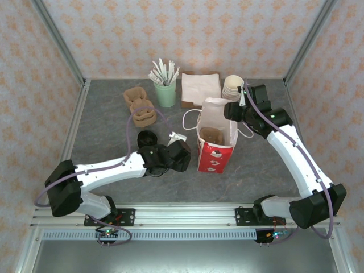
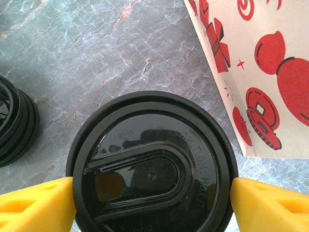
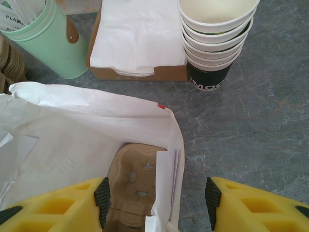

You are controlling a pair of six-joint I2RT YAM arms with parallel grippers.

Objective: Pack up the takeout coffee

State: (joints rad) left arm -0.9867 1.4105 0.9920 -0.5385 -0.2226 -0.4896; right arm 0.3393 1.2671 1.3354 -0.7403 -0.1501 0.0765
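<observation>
The takeout coffee [image 2: 152, 159] shows its round black lid from above in the left wrist view. My left gripper [image 2: 152, 205] is shut on it, one yellow finger [image 2: 38, 205] against each side of the lid rim. In the top view the left gripper [image 1: 177, 156] covers the cup, just left of the red-and-white bag [image 1: 216, 151]. My right gripper [image 3: 157, 203] is open astride the bag's right wall [image 3: 169, 159], one pad inside and one outside, not pinching it. A brown cup carrier [image 3: 130, 179] lies at the bottom of the bag.
A low stack of black lids [image 1: 147, 138] sits left of the left gripper. At the back stand cream-rimmed cups [image 1: 232, 88], a napkin box [image 1: 200, 88], a green cup of stirrers [image 1: 165, 91] and brown carriers [image 1: 139, 105]. Walls enclose the table.
</observation>
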